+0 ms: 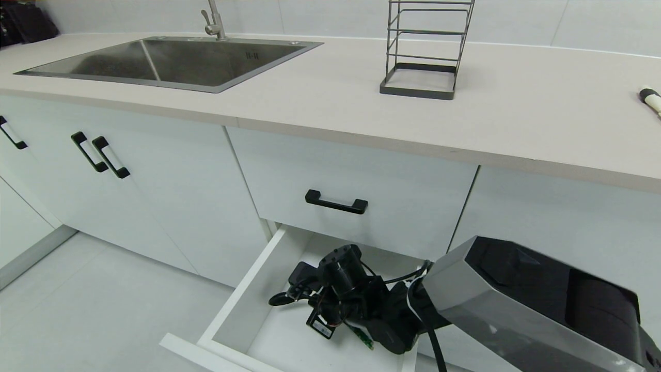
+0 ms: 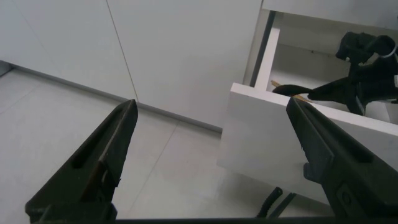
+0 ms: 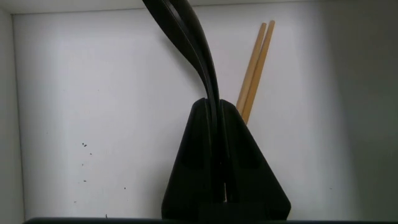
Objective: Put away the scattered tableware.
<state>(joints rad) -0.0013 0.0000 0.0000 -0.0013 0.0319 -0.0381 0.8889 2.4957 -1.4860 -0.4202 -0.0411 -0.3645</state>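
Right claw (image 3: pixel 214 109) is clamped on the black spoon (image 3: pixel 186 37) above the drawer (image 3: pixel 93 93) floor, roughly alongside the chopsticks (image 3: pixel 255 68) (lying just beside); left claw (image 2: pixel 211 106) gapes empty outside the drawer

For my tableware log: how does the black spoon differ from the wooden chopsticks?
The black curved spoon is dark and bent; the pale wooden chopsticks are light and straight. The spoon is clamped in the right hand; the chopsticks lie loose on the floor of the open white drawer. Both are long, slim tableware.
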